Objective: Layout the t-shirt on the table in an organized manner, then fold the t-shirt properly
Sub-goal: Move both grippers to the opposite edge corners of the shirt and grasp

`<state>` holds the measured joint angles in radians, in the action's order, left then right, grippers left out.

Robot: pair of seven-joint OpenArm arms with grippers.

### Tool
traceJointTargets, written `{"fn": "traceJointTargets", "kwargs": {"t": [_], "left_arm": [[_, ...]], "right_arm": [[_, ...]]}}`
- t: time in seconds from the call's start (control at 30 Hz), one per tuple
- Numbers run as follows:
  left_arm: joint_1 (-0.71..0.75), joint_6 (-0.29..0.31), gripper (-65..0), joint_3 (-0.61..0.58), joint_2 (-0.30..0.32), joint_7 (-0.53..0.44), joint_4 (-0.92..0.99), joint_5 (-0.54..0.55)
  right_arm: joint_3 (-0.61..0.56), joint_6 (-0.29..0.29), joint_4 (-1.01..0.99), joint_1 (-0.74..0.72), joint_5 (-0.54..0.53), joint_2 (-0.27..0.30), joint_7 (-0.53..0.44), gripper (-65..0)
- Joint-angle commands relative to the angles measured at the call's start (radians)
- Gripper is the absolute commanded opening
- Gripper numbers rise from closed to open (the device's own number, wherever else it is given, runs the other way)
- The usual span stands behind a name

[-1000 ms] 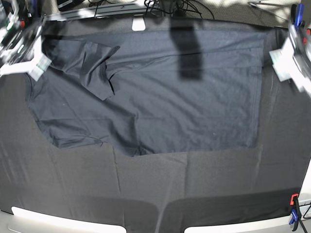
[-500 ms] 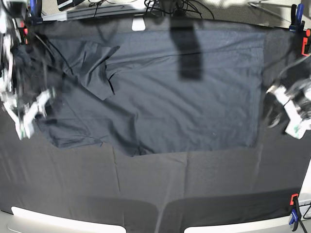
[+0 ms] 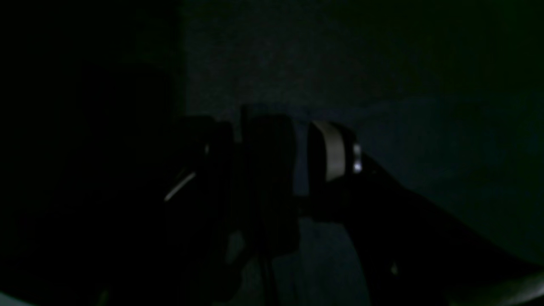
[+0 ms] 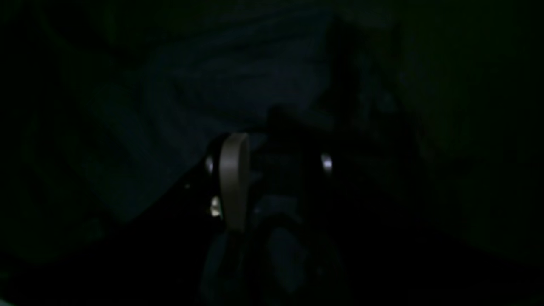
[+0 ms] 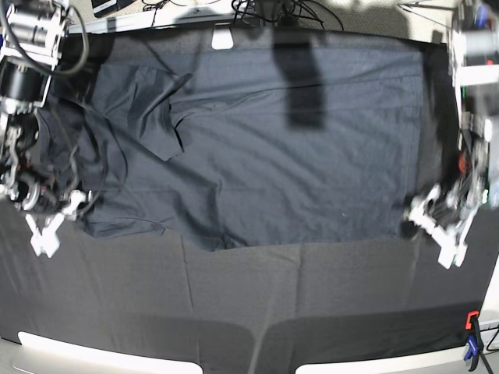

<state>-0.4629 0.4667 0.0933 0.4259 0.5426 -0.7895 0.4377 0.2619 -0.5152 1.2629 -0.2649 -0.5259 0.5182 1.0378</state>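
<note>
The t-shirt (image 5: 257, 148) is spread across the far half of the table (image 5: 312, 312), lying sideways, its straight hem running down the right side. Most of the body looks flat with only soft ripples. But the left end is untidy: one sleeve (image 5: 152, 113) is flopped over onto the chest in a crumpled flap, and the lower-left edge is bunched and ragged. So I'd call the laying-out mostly done but not finished, and no fold has been made yet.

Now the arms. The right gripper (image 5: 48, 232) is down at the shirt's near-left corner, just beside the rumpled edge. The left gripper (image 5: 438, 227) sits at the near-right corner by the hem. In the base view both are blurred, and the wrist views are nearly black: I can make out a pale finger (image 4: 233, 178) on the right one and another (image 3: 333, 148) on the left, with what looks like a gap, but open or gripping cloth, I cannot tell.

Left to do, by my reckoning: flatten that sleeve, square the left end, then the folding itself.
</note>
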Motion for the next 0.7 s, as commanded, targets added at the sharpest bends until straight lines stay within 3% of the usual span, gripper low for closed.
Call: {"fn": "traceJointTargets", "kwargs": {"t": [0.0, 0.13, 0.27, 0.4, 0.53, 0.67], "left_arm": [[-0.048, 0.019, -38.3, 0.004, 0.011, -0.01, 0.031, 0.01], [-0.121, 0.121, -38.3, 0.004, -0.002, 0.041, 0.192, 0.014], [-0.118, 0.231, -38.3, 0.004, -0.018, 0.139, 0.225, 0.099], [-0.116, 0.231, -43.6, 0.004, -0.039, 0.175, 0.225, 0.146], [-0.117, 0.231, -65.0, 0.004, -0.035, 0.14, 0.225, 0.158], [-0.117, 0.231, -65.0, 0.004, -0.018, 0.11, 0.225, 0.158]], "right_arm": [[0.006, -0.01, 0.014, -0.023, -0.01, 0.023, -0.014, -44.2], [0.006, -0.01, 0.014, -0.023, -0.01, 0.023, -0.025, -44.2], [0.006, -0.01, 0.014, -0.023, -0.01, 0.022, -0.047, -44.2], [0.006, -0.01, 0.014, -0.023, -0.009, 0.023, -0.068, -44.2], [0.006, -0.009, 0.014, -0.023, -0.009, 0.025, -0.134, -44.2], [0.006, -0.009, 0.014, -0.023, 0.01, 0.027, -0.196, -44.1]]}}
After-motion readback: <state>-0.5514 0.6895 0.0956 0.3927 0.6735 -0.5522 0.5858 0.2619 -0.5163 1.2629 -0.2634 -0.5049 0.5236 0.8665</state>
